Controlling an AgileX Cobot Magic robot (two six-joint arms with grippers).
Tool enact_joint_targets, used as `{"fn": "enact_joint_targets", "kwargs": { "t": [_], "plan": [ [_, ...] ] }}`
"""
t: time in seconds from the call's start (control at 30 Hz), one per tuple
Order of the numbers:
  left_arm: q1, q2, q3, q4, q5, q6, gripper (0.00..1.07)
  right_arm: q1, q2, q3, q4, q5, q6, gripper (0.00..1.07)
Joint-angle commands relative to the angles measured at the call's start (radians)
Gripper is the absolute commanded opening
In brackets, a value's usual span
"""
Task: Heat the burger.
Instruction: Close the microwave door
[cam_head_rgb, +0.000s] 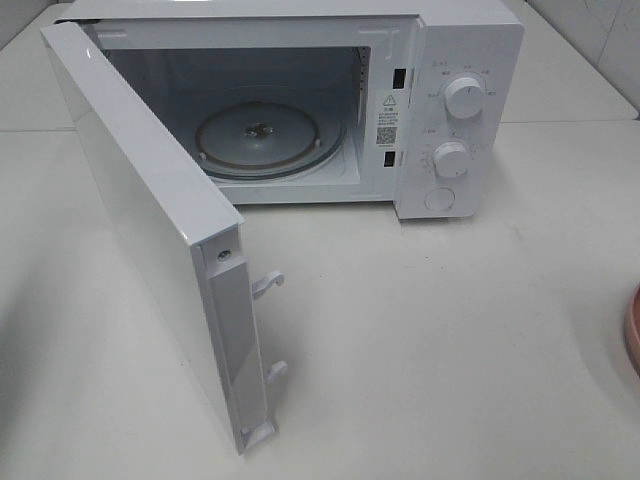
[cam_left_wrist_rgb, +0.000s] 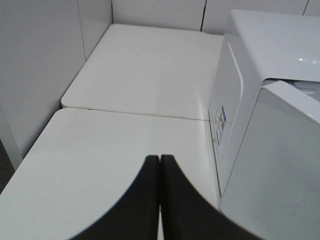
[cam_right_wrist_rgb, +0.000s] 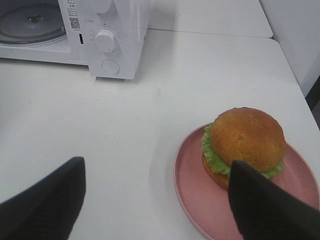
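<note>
The burger (cam_right_wrist_rgb: 245, 140), a golden-brown bun over green lettuce, sits on a pink plate (cam_right_wrist_rgb: 200, 190) in the right wrist view. My right gripper (cam_right_wrist_rgb: 157, 200) is open above the table, one finger (cam_right_wrist_rgb: 265, 210) over the plate just in front of the burger, the other finger (cam_right_wrist_rgb: 50, 200) over bare table. My left gripper (cam_left_wrist_rgb: 159, 170) is shut with nothing between its fingers, hanging over the white table beside the microwave's side wall (cam_left_wrist_rgb: 235, 110). In the high view neither gripper shows; the burger is out of that view and only the plate's edge (cam_head_rgb: 633, 330) shows at the right border.
The white microwave (cam_head_rgb: 460, 110) stands at the back with its door (cam_head_rgb: 150, 210) swung wide open toward the front left. Its glass turntable (cam_head_rgb: 268, 135) is bare. Two knobs (cam_head_rgb: 465, 97) sit on the right panel. White walls (cam_left_wrist_rgb: 40, 65) border the table on the left.
</note>
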Motion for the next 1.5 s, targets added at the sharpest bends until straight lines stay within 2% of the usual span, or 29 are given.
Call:
{"fn": "enact_joint_targets", "kwargs": {
  "t": [0.03,0.07,0.13,0.17,0.2,0.23,0.3,0.33,0.37,0.43,0.47,0.5,0.57,0.6,0.67,0.97,1.1,1.23,1.27,1.37,1.47,1.5],
  "plan": [
    [0.001,0.044,0.08,-0.009,-0.207,-0.001,0.0,-0.005,-0.027,0.004,0.003,-0.01,-0.007,0.75],
    [0.001,0.044,0.08,-0.009,-0.207,-0.001,0.0,-0.005,-0.027,0.004,0.003,-0.01,-0.007,0.75],
    [0.001,0.075,0.14,-0.003,-0.363,-0.004,0.0,-0.005,-0.027,0.004,0.003,-0.01,-0.007,0.75],
    [0.001,0.075,0.14,-0.003,-0.363,-0.004,0.0,-0.005,-0.027,0.004,0.003,-0.01,-0.007,0.75],
    [0.001,0.097,0.182,0.027,-0.471,-0.006,0.0,-0.005,-0.027,0.004,0.003,-0.01,-0.007,0.75],
    [0.001,0.097,0.182,0.027,-0.471,-0.006,0.0,-0.005,-0.027,0.004,0.003,-0.01,-0.007,0.75],
    [0.001,0.136,0.231,0.091,-0.635,-0.026,0.0,-0.005,-0.027,0.004,0.003,-0.01,-0.007,0.75],
    [0.001,0.136,0.231,0.091,-0.635,-0.026,0.0,-0.005,-0.027,0.004,0.003,-0.01,-0.007,0.75],
    [0.001,0.169,0.25,0.146,-0.714,-0.047,0.0,-0.005,-0.027,0.004,0.003,-0.01,-0.007,0.75],
    [0.001,0.187,0.252,0.178,-0.73,-0.061,0.0,-0.005,-0.027,0.004,0.003,-0.01,-0.007,0.75],
    [0.001,0.227,0.252,0.243,-0.742,-0.097,0.0,-0.005,-0.027,0.004,0.003,-0.01,-0.007,0.75],
    [0.001,0.227,0.252,0.243,-0.742,-0.097,0.0,-0.005,-0.027,0.004,0.003,-0.01,-0.007,0.75],
    [0.001,0.283,0.252,0.335,-0.781,-0.16,0.0,-0.005,-0.027,0.004,0.003,-0.01,-0.007,0.75],
    [0.001,0.283,0.252,0.335,-0.781,-0.16,0.0,-0.005,-0.027,0.004,0.003,-0.01,-0.007,0.75],
    [0.001,0.335,0.252,0.405,-0.834,-0.206,0.0,-0.005,-0.027,0.004,0.003,-0.01,-0.007,0.75],
    [0.001,0.479,0.244,0.479,-0.961,-0.215,0.0,-0.005,-0.027,0.004,0.003,-0.01,-0.007,0.75],
    [0.001,0.558,0.21,0.582,-0.986,-0.232,0.0,-0.005,-0.027,0.004,0.003,-0.01,-0.007,0.75],
    [0.001,0.591,0.185,0.598,-0.992,-0.273,0.0,-0.005,-0.027,0.004,0.003,-0.01,-0.007,0.75],
    [0.001,0.618,0.161,0.6,-0.991,-0.304,0.0,-0.005,-0.027,0.004,0.003,-0.01,-0.007,0.75],
    [0.001,0.652,0.135,0.612,-0.993,-0.323,0.0,-0.005,-0.027,0.004,0.003,-0.01,-0.007,0.75],
    [-0.027,0.676,0.13,0.617,-0.993,-0.319,0.0,-0.005,-0.027,0.004,0.003,-0.01,-0.006,0.75],
    [-0.058,0.693,0.13,0.602,-0.993,-0.299,0.0,-0.005,-0.027,0.004,0.003,-0.01,-0.006,0.75]
  ]
}}
